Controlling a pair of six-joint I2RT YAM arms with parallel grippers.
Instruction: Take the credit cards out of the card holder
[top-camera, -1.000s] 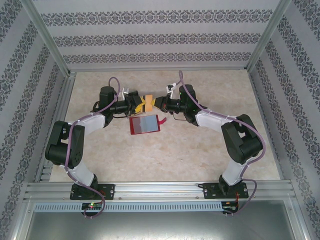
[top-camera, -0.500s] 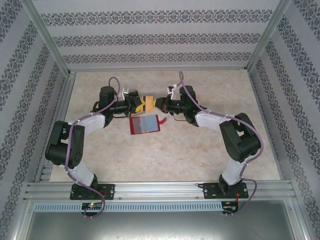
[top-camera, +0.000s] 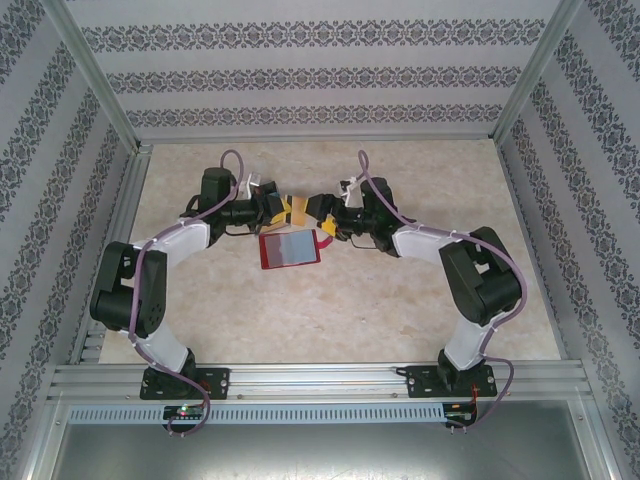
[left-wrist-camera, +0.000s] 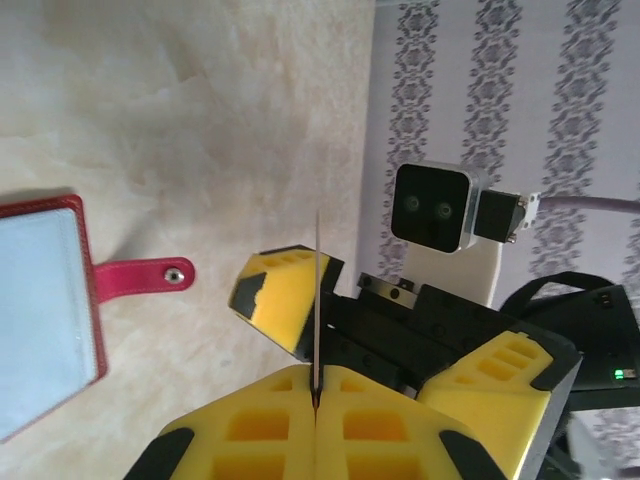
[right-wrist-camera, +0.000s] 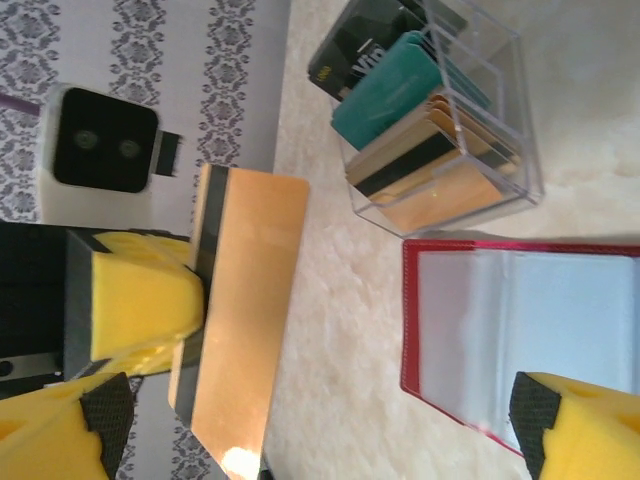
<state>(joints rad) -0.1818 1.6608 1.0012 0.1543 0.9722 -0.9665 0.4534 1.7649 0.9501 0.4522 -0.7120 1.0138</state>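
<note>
L gripper (left-wrist-camera: 316, 400) is clamping shut on a tan card (right-wrist-camera: 245, 300) w/ a dark stripe along one edge, holding it up off the tabletop (top-camera: 400, 310). In the left wrist view that card is showing edge-on as a thin line rising from btwn the two yellow pads, which are pressing together w/ no gap. R gripper (right-wrist-camera: 315, 415) is standing wide, its yellow fingertips sitting at opposite bottom corners of the right wrist view, w/ nothing gripped. One of its fingers is sitting just beside the card in the left wrist view; can't tell if it's touching. In the top view both arms are reaching in toward the middle of the tabletop, the grippers facing each other tip to tip. The card holder (top-camera: 290, 248) is lying open & flat on the tabletop just on the near side of the grippers, below them, grey-blue inner face up w/ a red border all round. Its little red tab (left-wrist-camera: 140, 275) w/ a metal snap is sticking out flat on the R-arm side. Neither gripper is touching the holder. A clear box (right-wrist-camera: 512, 110) is sitting on the tabletop near the holder's edge, carrying a pile of cards (right-wrist-camera: 400, 95), dark, teal & tan, standing on edge & leaning inside it.
</note>
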